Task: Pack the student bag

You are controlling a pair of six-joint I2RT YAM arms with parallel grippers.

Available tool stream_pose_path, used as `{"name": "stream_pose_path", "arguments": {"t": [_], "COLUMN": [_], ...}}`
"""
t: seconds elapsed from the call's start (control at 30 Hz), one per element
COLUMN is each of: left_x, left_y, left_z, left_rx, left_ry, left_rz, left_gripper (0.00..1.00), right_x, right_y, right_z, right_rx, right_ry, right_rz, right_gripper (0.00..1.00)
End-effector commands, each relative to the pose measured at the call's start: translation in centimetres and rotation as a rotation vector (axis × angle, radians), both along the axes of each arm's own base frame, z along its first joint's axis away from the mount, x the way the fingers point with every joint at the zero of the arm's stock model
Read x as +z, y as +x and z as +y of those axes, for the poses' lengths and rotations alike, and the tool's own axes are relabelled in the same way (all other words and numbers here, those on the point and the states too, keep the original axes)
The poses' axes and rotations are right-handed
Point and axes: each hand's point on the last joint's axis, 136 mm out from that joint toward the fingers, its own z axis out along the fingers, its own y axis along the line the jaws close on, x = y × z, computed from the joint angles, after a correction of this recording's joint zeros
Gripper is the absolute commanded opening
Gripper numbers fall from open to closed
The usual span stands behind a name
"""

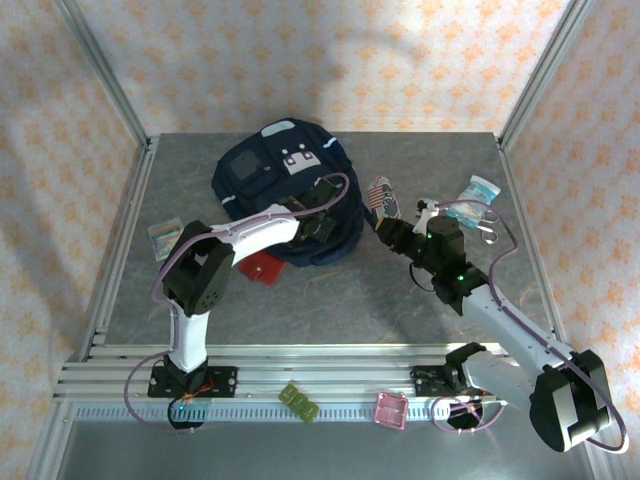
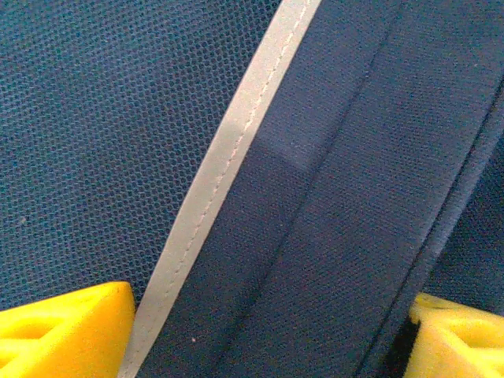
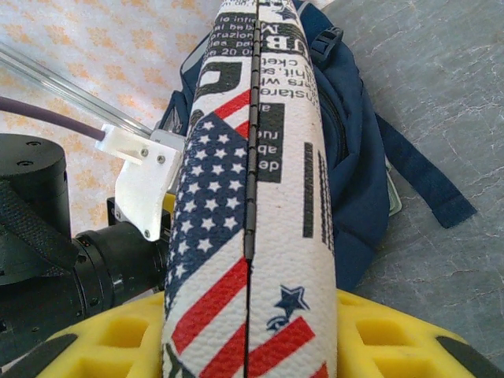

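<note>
While navy bag (image 1: 262, 172) shows grey stripe, left end effector (image 2: 264, 335) wide, right end effector (image 3: 252, 342) gripping flag pouch (image 3: 260, 157).

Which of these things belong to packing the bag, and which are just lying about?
In the job: student bag; flag-print pencil case, held in right gripper.
Lying about, probably: green piece, pink piece on front rail.

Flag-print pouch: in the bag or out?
Out. The right gripper holds the pouch beside the student bag, not inside it.
</note>
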Motion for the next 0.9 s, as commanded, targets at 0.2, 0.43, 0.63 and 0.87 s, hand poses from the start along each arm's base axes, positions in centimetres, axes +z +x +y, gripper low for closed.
{"name": "stream_pose_path", "arguments": {"t": [0.2,0.43,0.63,0.87], "left_x": [-1.1,5.2,14.0,18.5], "left_y": [0.6,2.5,4.0,4.9], "left_z": [1.9,0.7,-0.1,0.1], "left_rx": [0.009,0.014,0.020,0.046], "left_ry": [0.158,0.098,0.020,0.010], "left_rz": [-0.018,-0.118,-0.262,-0.352], "left_gripper": [0.20,0.00,0.00,0.00], "right_x": [1.4,1.0,0.8,0.9], "right_y": [0.2,0.2,0.3,0.1], "right_z": [0.0,-0.3,0.1,2.7], "right_rx": [-0.005,-0.020,-0.005,0.129], "right_ry": [0.035,0.027,0.040,0.117], "right_rz": [-0.054,-0.045,-0.036,-0.017], "right_gripper": [0.38,0.37,0.37,0.36]}}
